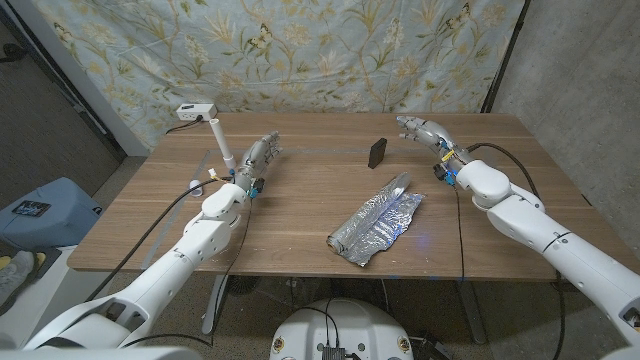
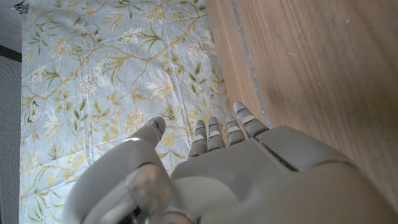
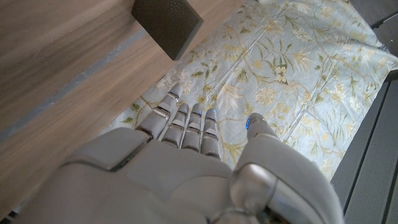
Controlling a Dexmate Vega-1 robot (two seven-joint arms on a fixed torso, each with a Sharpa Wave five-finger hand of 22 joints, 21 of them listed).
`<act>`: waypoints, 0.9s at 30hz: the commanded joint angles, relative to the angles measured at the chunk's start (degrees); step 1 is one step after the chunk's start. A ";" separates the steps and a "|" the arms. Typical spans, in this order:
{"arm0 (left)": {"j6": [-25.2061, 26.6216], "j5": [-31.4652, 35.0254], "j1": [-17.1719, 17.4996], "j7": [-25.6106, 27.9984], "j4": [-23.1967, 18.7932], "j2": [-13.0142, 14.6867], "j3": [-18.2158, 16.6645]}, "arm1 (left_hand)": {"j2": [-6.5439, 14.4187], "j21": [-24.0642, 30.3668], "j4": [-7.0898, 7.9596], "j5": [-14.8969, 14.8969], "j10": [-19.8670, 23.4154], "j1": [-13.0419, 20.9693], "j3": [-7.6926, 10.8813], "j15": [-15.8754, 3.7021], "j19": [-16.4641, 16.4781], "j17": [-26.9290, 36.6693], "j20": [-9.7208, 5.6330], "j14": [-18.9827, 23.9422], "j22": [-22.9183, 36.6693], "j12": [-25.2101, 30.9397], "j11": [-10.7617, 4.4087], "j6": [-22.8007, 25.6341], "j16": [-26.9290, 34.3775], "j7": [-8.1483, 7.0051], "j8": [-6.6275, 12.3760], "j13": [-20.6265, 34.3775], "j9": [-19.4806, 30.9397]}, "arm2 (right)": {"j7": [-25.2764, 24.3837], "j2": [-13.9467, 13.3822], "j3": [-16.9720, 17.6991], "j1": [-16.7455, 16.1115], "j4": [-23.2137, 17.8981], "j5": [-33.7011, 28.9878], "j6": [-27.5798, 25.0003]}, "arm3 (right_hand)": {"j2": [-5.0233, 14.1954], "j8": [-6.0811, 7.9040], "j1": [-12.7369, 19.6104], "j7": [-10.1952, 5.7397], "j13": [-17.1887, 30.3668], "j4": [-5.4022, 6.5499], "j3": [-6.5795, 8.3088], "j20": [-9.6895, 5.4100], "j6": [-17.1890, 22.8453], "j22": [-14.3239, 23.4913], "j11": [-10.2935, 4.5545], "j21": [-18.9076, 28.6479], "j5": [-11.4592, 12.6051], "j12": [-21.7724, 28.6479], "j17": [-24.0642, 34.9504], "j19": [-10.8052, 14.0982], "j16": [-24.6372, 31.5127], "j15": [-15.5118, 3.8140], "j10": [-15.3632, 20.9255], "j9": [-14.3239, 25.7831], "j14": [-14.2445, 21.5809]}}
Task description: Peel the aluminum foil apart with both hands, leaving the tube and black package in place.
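**Foil lies crumpled near the front edge, both hands far back and holding nothing**

Nearest the robot, the aluminum foil [image 1: 377,229] lies on the wooden worktop [image 1: 300,215] right of centre, a crinkled sheet running from close to the front edge back toward the middle. Its far end looks rolled or folded into a narrow ridge; what lies under or inside the folds cannot be made out. No hand touches it.

Further back on the left, the left hand [image 1: 258,155] is held over the worktop, its fingers [image 2: 214,135] straight and close together, thumb set apart, nothing between them. The left wrist view shows the palm side empty. Just beside that hand stands a thin white tube [image 1: 224,148], tilted; its foot is visible beside the hand.

Further back on the right, the right hand [image 1: 424,131] reaches toward the far edge, fingers [image 3: 186,121] extended and nearly side by side, holding nothing. The black package [image 1: 377,151] stands upright between the two hands, nearer the right one and apart from it; in the right wrist view it is cut off by the frame.

Behind the worktop hangs a floral cloth [image 1: 300,50], with a small white box [image 1: 195,111] at the far left corner.
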 commanded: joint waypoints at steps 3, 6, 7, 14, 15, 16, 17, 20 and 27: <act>0.16 -0.25 -1.00 -0.83 1.58 -0.52 0.31 | -0.01 -0.21 -0.75 0.29 0.47 0.65 0.13 0.31 0.62 0.00 -0.03 0.29 0.30 0.38 0.05 0.00 0.09 0.26 0.22 0.06 0.30 | -0.82 -5.52 -0.05 -1.16 -7.88 -8.56 -3.59 | -0.22 0.09 0.96 -0.13 0.31 -0.76 0.23 -0.44 0.24 0.18 -0.27 -0.14 -0.24 0.09 0.01 -0.16 0.20 -0.90 0.07 0.27 -0.11; 0.22 -0.21 -1.22 -0.85 1.86 -0.62 0.36 | -0.01 -0.24 -0.87 0.30 0.50 0.72 0.17 0.31 0.62 -0.01 -0.04 0.30 0.31 0.39 0.01 0.02 0.08 0.33 0.23 0.05 0.30 | -0.77 -6.36 -0.18 -1.26 -9.03 -10.47 -3.93 | -0.28 0.10 1.10 -0.19 0.31 -0.95 0.26 -0.44 0.27 0.17 -0.39 -0.14 -0.26 0.10 -0.02 -0.17 0.27 -1.05 0.10 0.27 0.05; 0.24 -0.23 -1.30 -0.88 1.99 -0.67 0.38 | -0.01 -0.26 -0.92 0.30 0.53 0.76 0.19 0.31 0.63 -0.01 -0.04 0.28 0.31 0.41 0.09 0.00 0.07 0.36 0.22 0.04 0.30 | -0.76 -6.64 -0.18 -1.32 -9.46 -11.04 -4.11 | -0.30 0.10 1.15 -0.24 0.31 -1.01 0.27 -0.44 0.28 0.17 -0.41 -0.14 -0.26 0.11 -0.03 -0.17 0.27 -1.09 0.12 0.27 0.05; 0.21 -0.32 -1.70 -1.21 2.88 -1.02 0.50 | 0.01 -0.32 -1.23 0.32 0.62 0.94 0.30 0.31 0.70 -0.03 0.04 0.45 0.31 0.44 0.06 0.04 0.11 0.32 0.23 0.00 0.31 | -1.16 -8.48 -0.29 -1.67 -12.41 -16.13 -5.28 | -0.45 0.15 1.57 -0.29 0.31 -1.54 0.37 -0.45 0.44 0.17 -0.57 -0.13 -0.29 0.18 -0.13 -0.17 0.32 -1.20 0.34 0.27 0.18; -0.02 -0.41 -1.78 -1.52 3.13 -1.12 0.50 | 0.01 -0.32 -1.29 0.32 0.65 0.97 0.32 0.32 0.74 -0.03 0.02 0.45 0.31 0.45 0.01 0.07 0.10 0.32 0.24 0.00 0.31 | -1.21 -8.70 -0.31 -1.68 -12.81 -16.87 -5.56 | -0.49 0.16 1.70 -0.30 0.31 -1.68 0.40 -0.51 0.48 0.17 -0.61 -0.11 -0.29 0.17 -0.15 -0.12 0.34 -1.34 0.34 0.27 0.25; 0.24 -0.31 -1.79 -1.15 2.98 -1.11 0.53 | 0.01 -0.33 -1.32 0.32 0.66 0.99 0.33 0.31 0.75 -0.03 0.02 0.46 0.31 0.45 0.00 0.09 0.10 0.33 0.25 -0.01 0.31 | -1.23 -8.81 -0.29 -1.72 -13.01 -17.34 -5.50 | -0.51 0.16 1.77 -0.32 0.31 -1.76 0.42 -0.53 0.47 0.17 -0.61 -0.09 -0.29 0.17 -0.17 -0.06 0.36 -1.35 0.34 0.27 0.30; 0.16 -0.35 -1.85 -1.32 3.11 -1.16 0.54 | 0.01 -0.33 -1.35 0.32 0.67 1.01 0.33 0.34 0.76 -0.03 0.01 0.47 0.32 0.45 -0.04 0.08 0.10 0.32 0.25 -0.01 0.31 | -1.23 -8.88 -0.26 -1.77 -13.15 -17.70 -5.44 | -0.54 0.16 1.82 -0.30 0.31 -1.83 0.43 -0.53 0.48 0.17 -0.60 -0.09 -0.29 0.17 -0.18 -0.05 0.35 -1.37 0.34 0.26 0.28; 0.01 -0.34 -1.92 -1.43 3.27 -1.26 0.57 | 0.03 -0.33 -1.45 0.32 0.70 1.05 0.34 0.33 0.86 -0.02 0.07 0.50 0.32 0.46 -0.11 0.23 0.11 0.33 0.30 -0.03 0.32 | -0.90 -9.56 -0.41 -1.79 -13.96 -19.55 -5.80 | -0.67 0.16 2.11 -0.25 0.30 -2.15 0.50 -0.52 0.51 0.16 -0.61 -0.04 -0.29 0.15 -0.24 0.08 0.41 -1.48 0.34 0.26 0.48; 0.66 -0.20 -1.78 -0.70 2.77 -1.26 0.68 | 0.08 -0.36 -1.66 0.33 0.97 1.17 0.41 0.32 1.02 0.00 0.03 0.76 0.33 0.56 -0.02 0.38 0.20 0.37 0.35 -0.06 0.32 | -0.22 -11.68 -0.61 -2.13 -16.85 -24.81 -7.11 | -1.48 0.21 3.44 0.19 0.26 -3.76 0.68 0.03 0.75 0.14 -0.08 0.17 -0.29 0.31 -0.48 0.73 0.52 -1.04 1.00 0.24 1.01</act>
